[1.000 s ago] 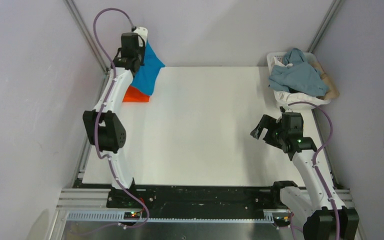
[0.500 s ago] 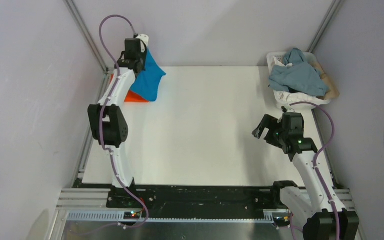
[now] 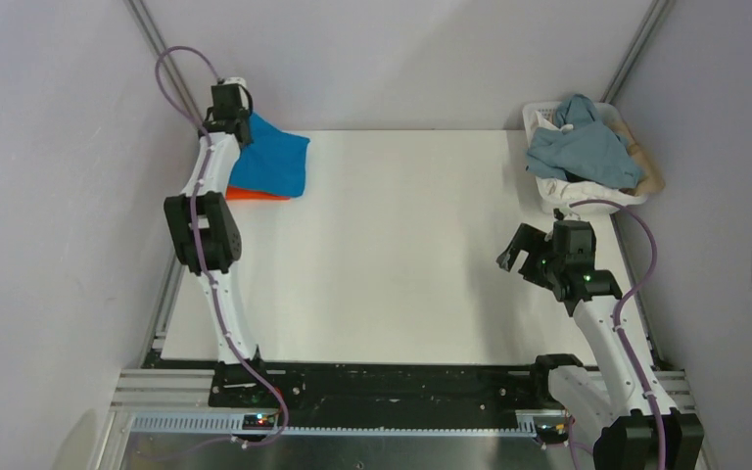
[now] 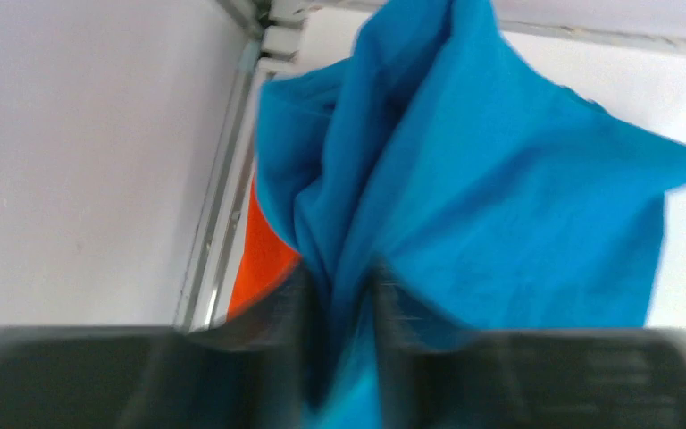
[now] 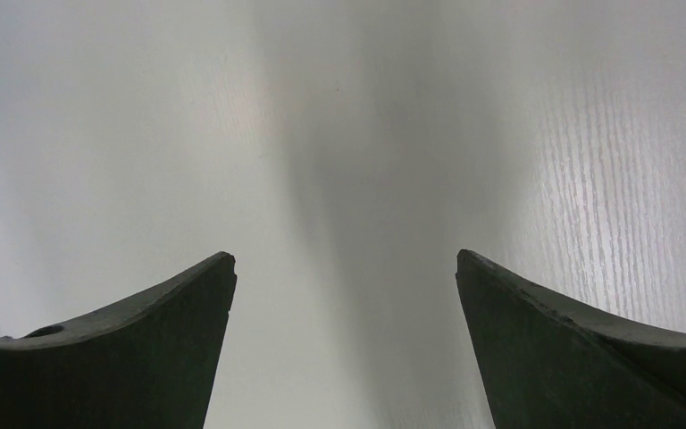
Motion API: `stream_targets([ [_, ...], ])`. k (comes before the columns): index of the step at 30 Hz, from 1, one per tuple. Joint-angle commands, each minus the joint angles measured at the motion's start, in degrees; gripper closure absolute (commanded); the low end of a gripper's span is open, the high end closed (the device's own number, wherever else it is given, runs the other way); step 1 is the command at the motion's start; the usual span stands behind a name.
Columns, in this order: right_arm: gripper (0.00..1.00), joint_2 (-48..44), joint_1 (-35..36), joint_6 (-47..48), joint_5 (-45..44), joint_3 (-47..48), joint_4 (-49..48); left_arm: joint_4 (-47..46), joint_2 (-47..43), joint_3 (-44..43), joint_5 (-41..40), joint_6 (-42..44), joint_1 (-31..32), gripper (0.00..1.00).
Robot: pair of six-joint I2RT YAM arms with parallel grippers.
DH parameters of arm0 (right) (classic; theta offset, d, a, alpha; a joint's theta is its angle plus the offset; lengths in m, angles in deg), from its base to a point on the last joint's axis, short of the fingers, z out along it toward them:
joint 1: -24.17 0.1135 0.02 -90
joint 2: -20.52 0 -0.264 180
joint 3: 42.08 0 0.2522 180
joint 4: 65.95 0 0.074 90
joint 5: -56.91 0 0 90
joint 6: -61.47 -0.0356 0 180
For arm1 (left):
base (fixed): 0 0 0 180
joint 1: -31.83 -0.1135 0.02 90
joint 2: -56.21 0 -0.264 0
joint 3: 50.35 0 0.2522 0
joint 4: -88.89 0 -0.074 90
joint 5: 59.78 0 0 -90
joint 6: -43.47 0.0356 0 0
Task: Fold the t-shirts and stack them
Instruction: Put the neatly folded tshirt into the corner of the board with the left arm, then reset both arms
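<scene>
- Blue cloth fills most of the left wrist view: the blue t-shirt [image 4: 500, 197] gathers into folds that run down between the dark fingers there.
- The left gripper [image 4: 338, 308] is letting go of that gathered edge of the blue t-shirt, its jaws starting to open with only the fabric between them.
- From above, this gripper sits at the far left corner of the table [image 3: 401, 255], close to the wall, with the left arm stretched out along the left edge.
- Most of the blue t-shirt is spread flat over the orange t-shirt [image 3: 255, 195], which shows only as a thin strip along the near side of the blue one.
- In the left wrist view the orange cloth appears as a narrow wedge under the blue one, beside the metal frame rail.
- The right gripper [image 3: 517, 251] hangs over the right side of the table with its jaws wide apart and nothing between them; its wrist view shows only bare white tabletop.
- A white basket [image 3: 602, 199] stands at the far right corner, heaped with a grey-blue garment [image 3: 583, 147], well apart from both t-shirts.
</scene>
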Motion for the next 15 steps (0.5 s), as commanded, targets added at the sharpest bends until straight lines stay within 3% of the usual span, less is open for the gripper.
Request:
stream_targets([
  [1,0.02,-0.59,-0.19,-0.28,-1.76,0.0,-0.01,-2.04,3.43,-4.51,-8.2,-4.76,-2.14,0.37],
  [2,0.02,-0.73,-0.17,-0.16,-1.65,0.04,-0.06,-1.88,3.69,-4.47,-9.94,-5.25,-2.21,0.1],
  [3,0.02,-0.81,-0.15,-0.14,-1.57,0.07,-0.11,-1.95,3.03,-3.6,-10.08,-5.41,-2.26,0.03],
  [9,0.02,-1.54,-0.22,-0.2,-1.57,0.08,-0.19,-1.94,-3.92,-0.04,-6.72,-9.66,-2.28,0.0],
  [15,0.01,-2.76,-0.19,-0.97,-1.33,0.15,-0.06,-2.25,-14.86,7.58,9.29,-20.4,-2.1,0.0],
])
